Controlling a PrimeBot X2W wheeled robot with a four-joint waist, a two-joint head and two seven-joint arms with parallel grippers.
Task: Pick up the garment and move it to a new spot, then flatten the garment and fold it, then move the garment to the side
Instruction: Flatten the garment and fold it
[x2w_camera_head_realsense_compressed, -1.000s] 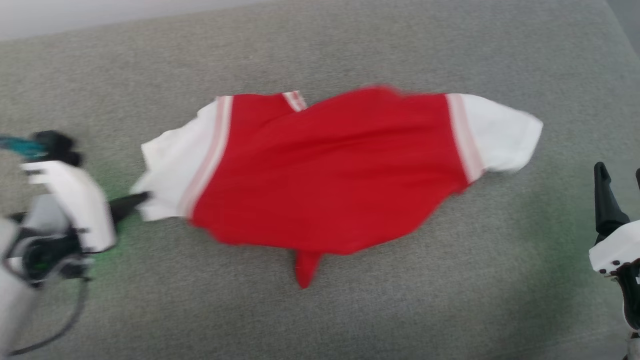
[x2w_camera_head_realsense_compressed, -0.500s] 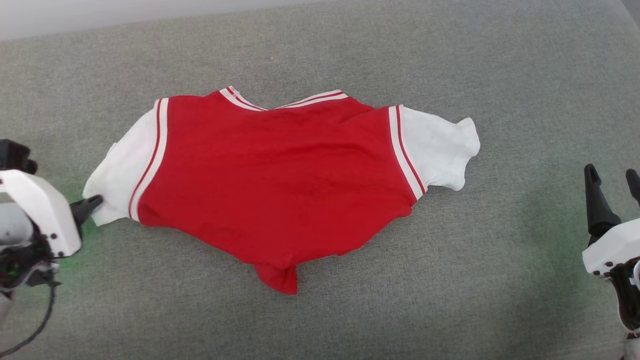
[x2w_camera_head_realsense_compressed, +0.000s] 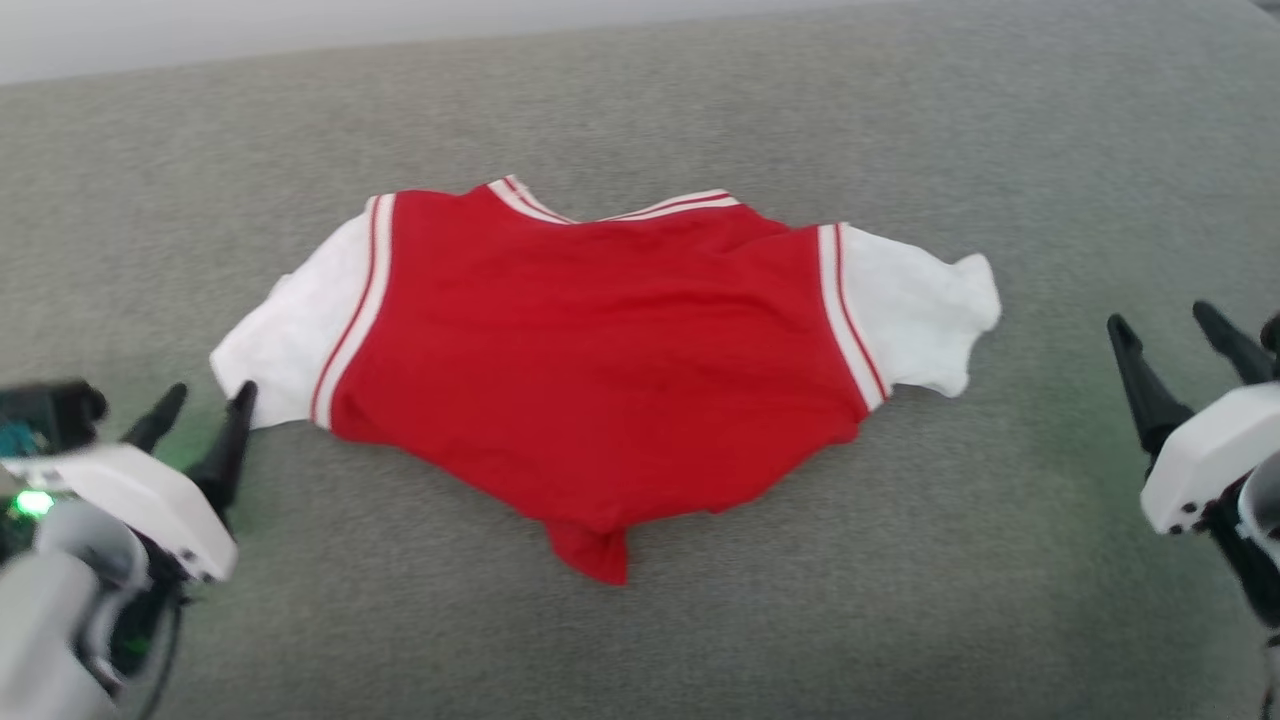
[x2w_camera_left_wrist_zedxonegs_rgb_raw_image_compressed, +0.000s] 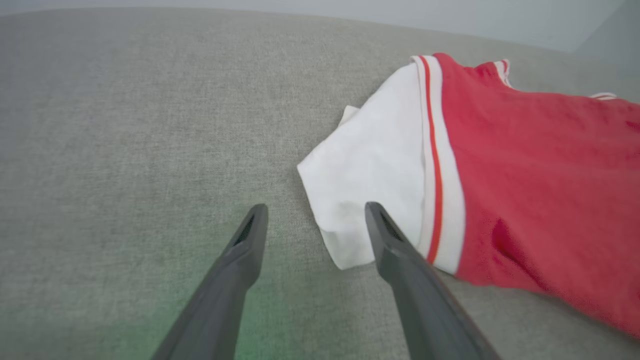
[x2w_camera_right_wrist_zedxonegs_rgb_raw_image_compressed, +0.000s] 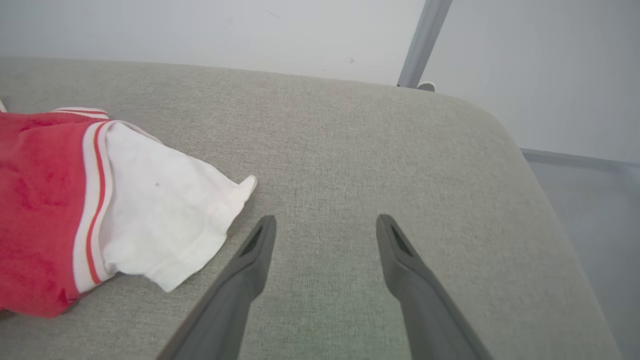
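As it sits nearest on the left, the left gripper (x2w_camera_head_realsense_compressed: 213, 390) has its two dark fingers (x2w_camera_left_wrist_zedxonegs_rgb_raw_image_compressed: 240, 260) spread wide, and nothing is between them. One finger tip is just beside the corner of the left sleeve (x2w_camera_left_wrist_zedxonegs_rgb_raw_image_compressed: 365, 185); I cannot tell if it touches. Over on the right, the right gripper (x2w_camera_head_realsense_compressed: 1158, 316) is spread wide too and holds nothing. It is apart from the right sleeve (x2w_camera_head_realsense_compressed: 920, 305), with bare grey cushion (x2w_camera_head_realsense_compressed: 700, 650) between.

The garment (x2w_camera_head_realsense_compressed: 600, 370) lies in the middle of the cushion, between the two grippers. Its near edge is bunched into a little red lump (x2w_camera_head_realsense_compressed: 592, 550). Past that comes the wide red body, with a few soft wrinkles. The white sleeves stick out left and right, each with striped trim. Farthest off is the striped collar (x2w_camera_head_realsense_compressed: 610, 208), and then more cushion and a pale wall (x2w_camera_head_realsense_compressed: 300, 30).

I think the garment is light, soft and floppy, and will not break. It will droop and crumple if lifted by one spot. It should not slip from a pinch, but it may drag on the cushion cloth. Good places to pinch look like the sleeve ends or the shoulder seams, one on each side, so a pull spreads it flat. The red lump needs tugging out too.
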